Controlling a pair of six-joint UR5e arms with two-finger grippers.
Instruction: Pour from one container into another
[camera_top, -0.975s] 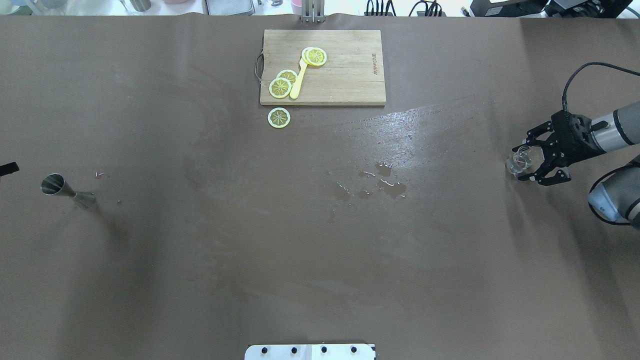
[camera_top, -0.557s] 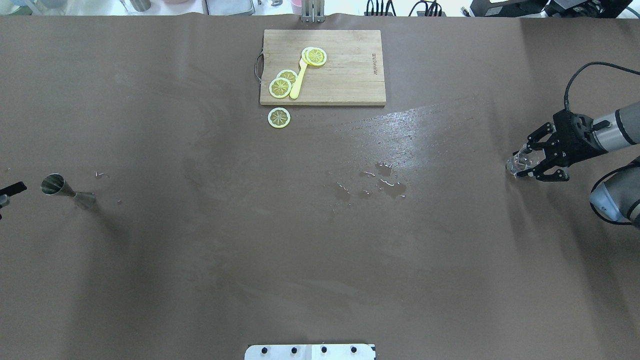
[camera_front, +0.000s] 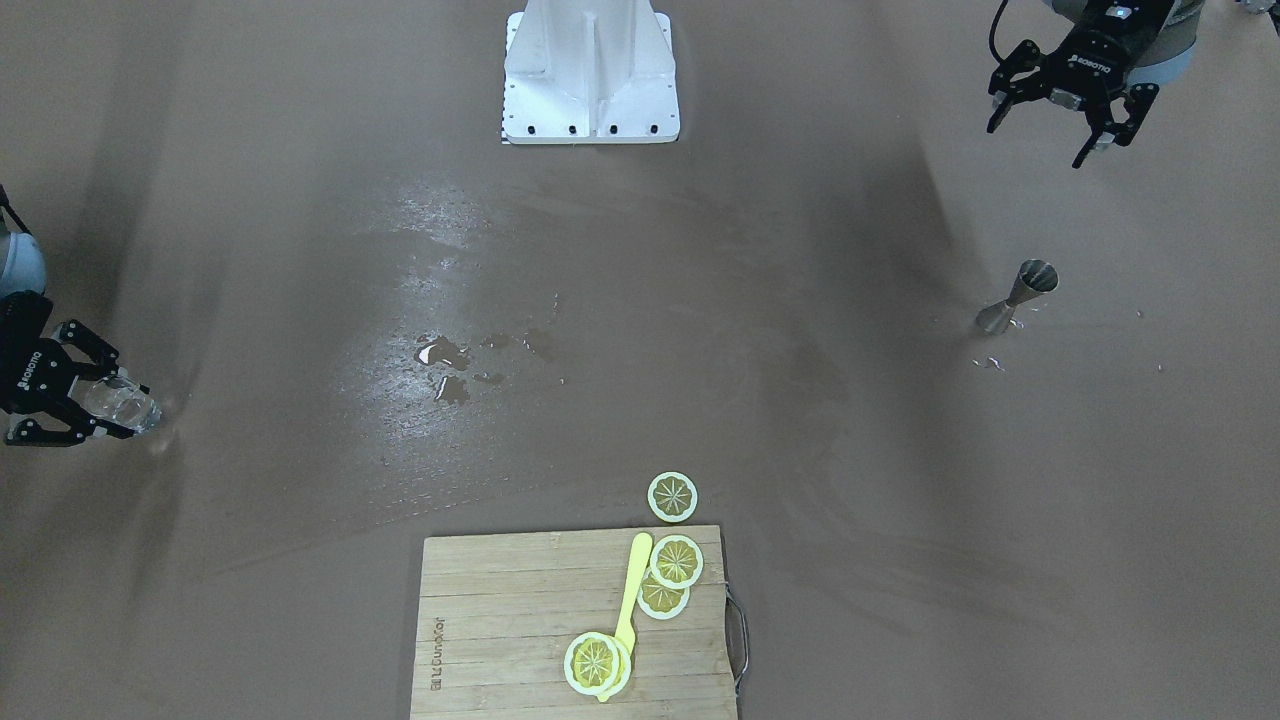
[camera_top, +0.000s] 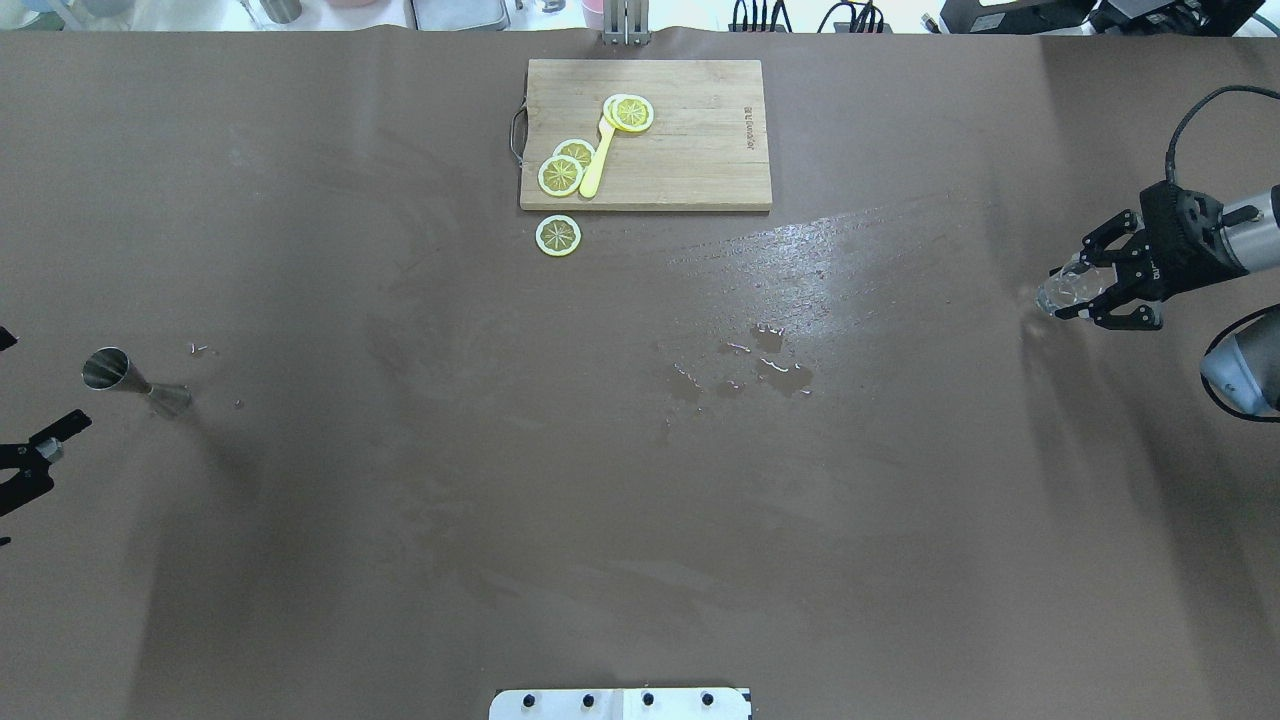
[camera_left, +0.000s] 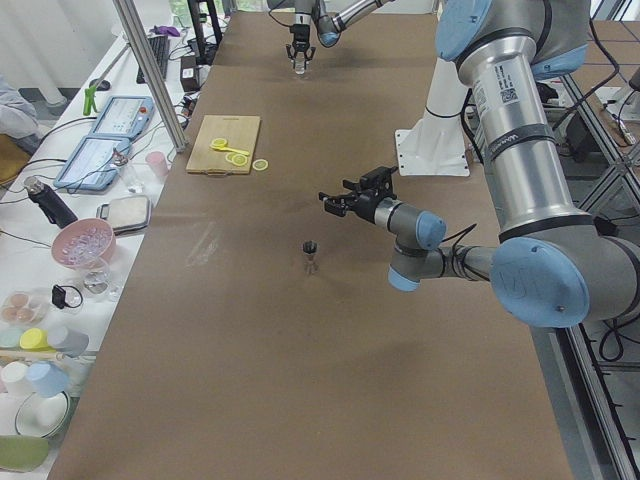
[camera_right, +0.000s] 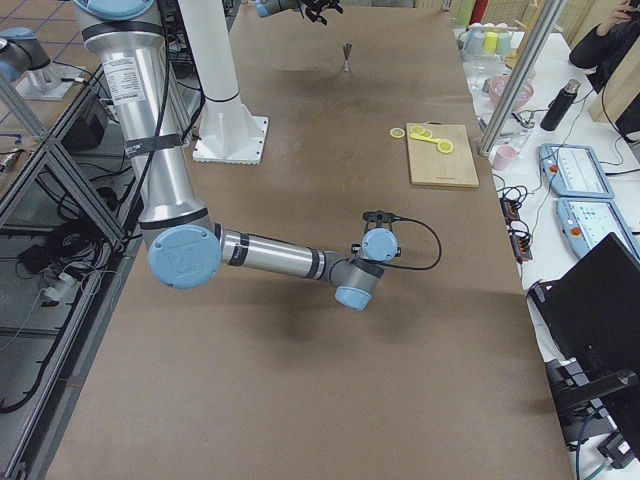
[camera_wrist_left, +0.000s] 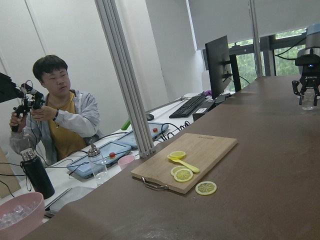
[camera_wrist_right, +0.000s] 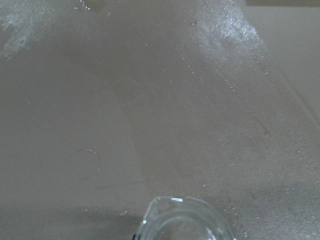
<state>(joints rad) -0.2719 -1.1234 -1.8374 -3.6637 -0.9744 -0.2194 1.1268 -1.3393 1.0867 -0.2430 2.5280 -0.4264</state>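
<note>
My right gripper (camera_front: 138, 410) clamped on clear glass (camera_top: 1066, 287), held over brown table (camera_top: 640, 520), at my far right. My left gripper (camera_front: 1036, 143): fingers spread wide, holding nothing. Steel jigger (camera_top: 125, 378) stands upright near it, at far left.

The overhead view's left edge is cutting off most of the left gripper (camera_front: 1036, 145), leaving only 1 finger and a sliver showing. The right wrist view's bottom edge is cropping the glass (camera_wrist_right: 182, 221), whose contents are proving too clear to judge.
</note>
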